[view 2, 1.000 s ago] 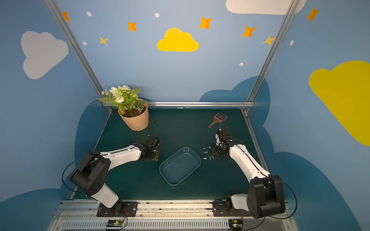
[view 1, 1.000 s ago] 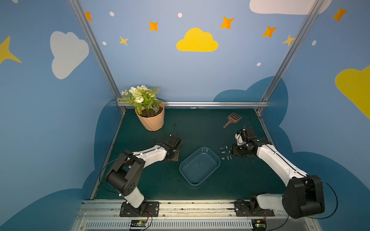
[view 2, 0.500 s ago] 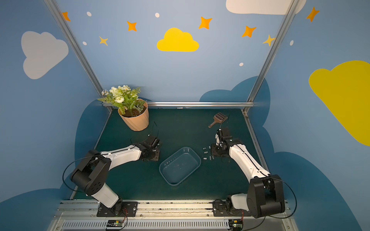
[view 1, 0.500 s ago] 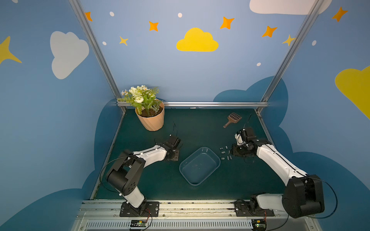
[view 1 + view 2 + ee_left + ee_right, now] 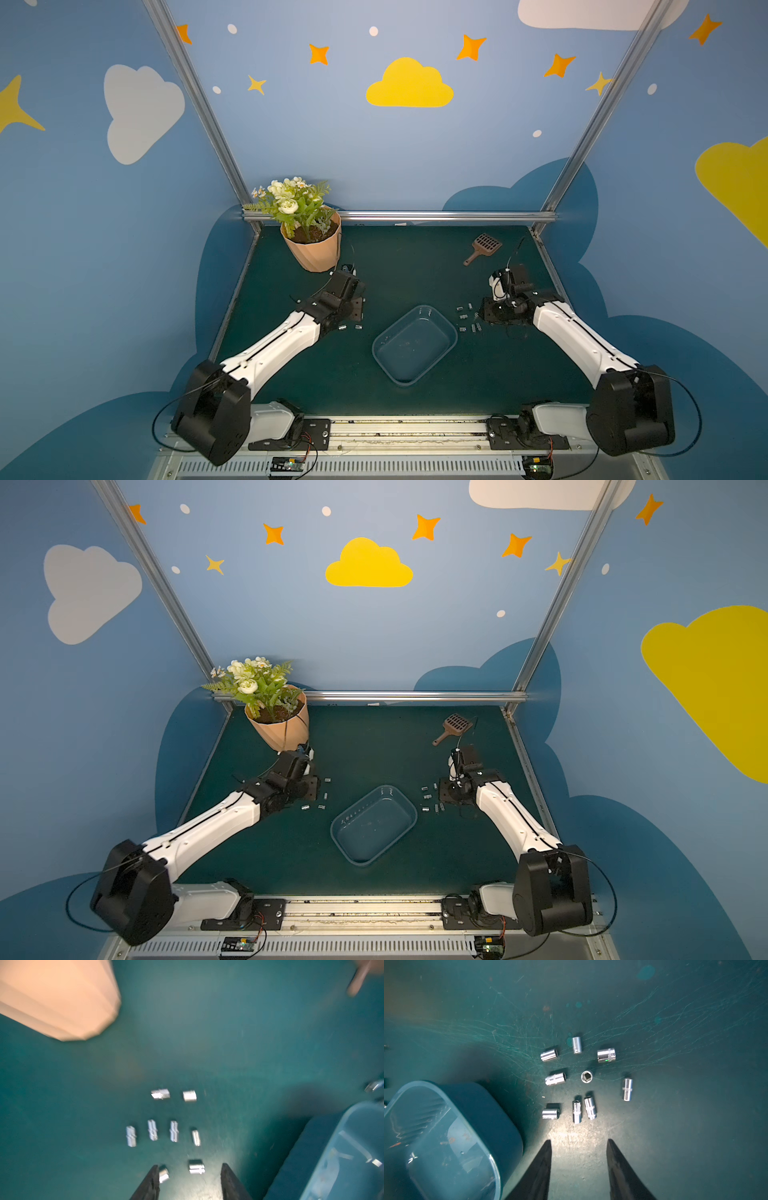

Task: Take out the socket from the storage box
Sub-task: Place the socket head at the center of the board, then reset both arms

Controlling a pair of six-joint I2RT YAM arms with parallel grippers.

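Between the left gripper's (image 5: 189, 1176) fingers (image 5: 150, 1184), which stand apart, one chrome socket (image 5: 196, 1166) lies loose on the green mat (image 5: 228, 1043). A second socket sits at the inner face of one finger, but that wrist picture is smeared and I cannot tell whether they touch. The sockets further ahead are bright streaks, their shapes hard to make out. The right gripper's (image 5: 579, 1142) fingers (image 5: 544, 1167) are also apart, over bare mat. Nine sockets lie sharp ahead of them, among them an upright socket (image 5: 587, 1076) showing its hex mouth. From above, both pairs of fingers are hidden under the wrists. The storage box (image 5: 399, 381) sits mid-mat between the two arms, skewed. It is translucent blue-grey with rounded corners, and both wrist views cut it off. Glare on its floor keeps me from telling what lies inside.
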